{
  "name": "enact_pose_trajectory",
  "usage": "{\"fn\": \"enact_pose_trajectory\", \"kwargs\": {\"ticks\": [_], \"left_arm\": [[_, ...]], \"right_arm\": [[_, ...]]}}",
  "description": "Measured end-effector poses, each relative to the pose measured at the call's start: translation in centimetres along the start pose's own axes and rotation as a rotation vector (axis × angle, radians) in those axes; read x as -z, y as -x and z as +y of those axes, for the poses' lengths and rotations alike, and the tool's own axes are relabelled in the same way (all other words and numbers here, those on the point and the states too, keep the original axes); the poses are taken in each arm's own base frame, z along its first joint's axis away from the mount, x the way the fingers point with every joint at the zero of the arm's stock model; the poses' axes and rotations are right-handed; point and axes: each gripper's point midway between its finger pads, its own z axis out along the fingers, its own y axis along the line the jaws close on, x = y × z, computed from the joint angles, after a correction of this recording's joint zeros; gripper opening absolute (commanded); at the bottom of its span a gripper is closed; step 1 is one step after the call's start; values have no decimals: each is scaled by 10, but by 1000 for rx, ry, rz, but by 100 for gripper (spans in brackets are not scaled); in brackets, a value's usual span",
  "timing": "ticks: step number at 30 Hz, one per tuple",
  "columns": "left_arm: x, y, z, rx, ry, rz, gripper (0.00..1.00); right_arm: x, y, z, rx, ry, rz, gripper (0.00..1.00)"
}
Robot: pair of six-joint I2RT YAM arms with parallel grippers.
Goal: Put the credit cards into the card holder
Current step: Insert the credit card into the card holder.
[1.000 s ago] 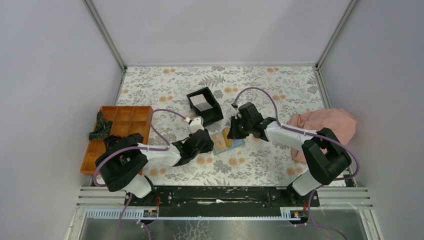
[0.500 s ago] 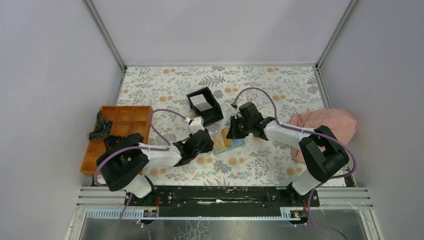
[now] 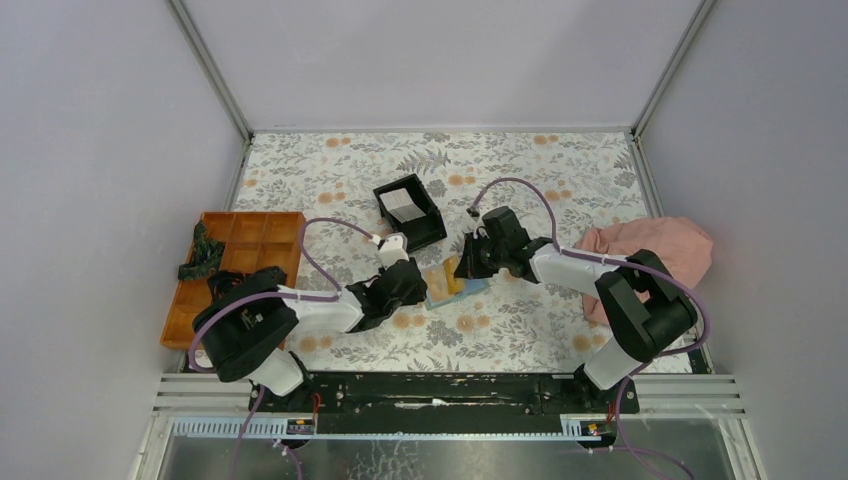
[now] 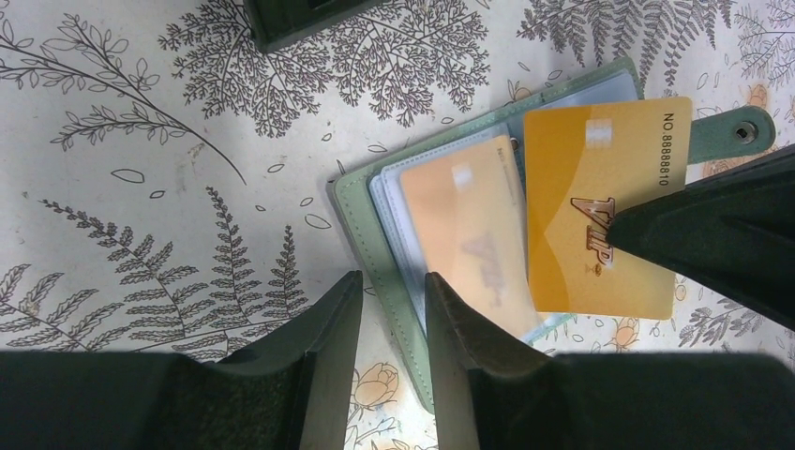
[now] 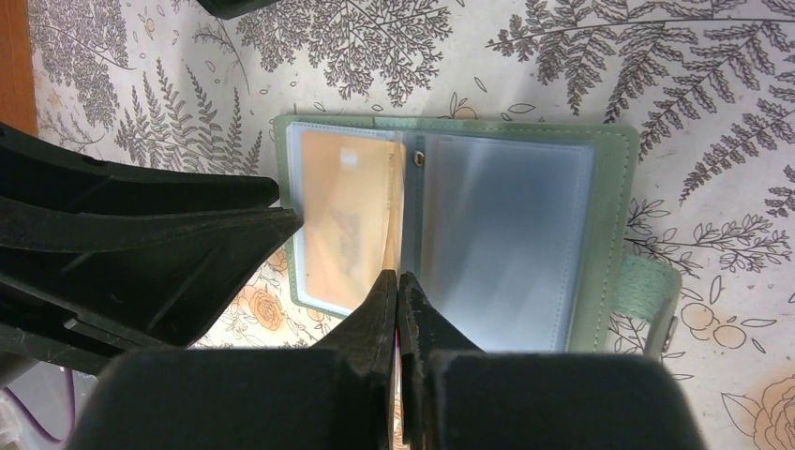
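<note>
Two cards sat at the card holder [image 5: 506,234], which lay open & flat on the table [image 3: 330,170] btwn the arms. An orange card [image 4: 469,234] was already inside a clear sleeve on one page. A gold VIP card [image 4: 595,216] was clenched edge-on in the right gripper [image 5: 398,279] & held over the fold. The left gripper [image 4: 394,281] had its jaws partway apart, tips at the holder's outer edge. Whether it pressed the cover down or only hovered couldn't be told.

Likely trouble, as judged:
1. The card's leading edge could miss the sleeve mouth & skid over the slick plastic, esp. as the mouth was hard to make out from either wrist view.
2. If the left tips weren't really pinning it, the light holder would prob. slide or swing w/ the push instead of taking the card.
3. A thin card in a narrow pinch could pivot or bow if shoved at an angle.
4. Both grippers were v. close together, so a small reach either way risked a knock.

What looked like more pale cards lay in the black box [image 3: 437,222], apart behind the holder.
</note>
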Motion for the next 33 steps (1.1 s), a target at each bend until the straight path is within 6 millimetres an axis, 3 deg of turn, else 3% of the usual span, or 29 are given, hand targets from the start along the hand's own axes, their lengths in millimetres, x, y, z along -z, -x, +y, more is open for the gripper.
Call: {"fn": "enact_pose_trajectory", "kwargs": {"ticks": [33], "left_arm": [[-7, 5, 0, -4, 21, -26, 31]], "right_arm": [[-6, -15, -7, -98, 63, -38, 0]]}}
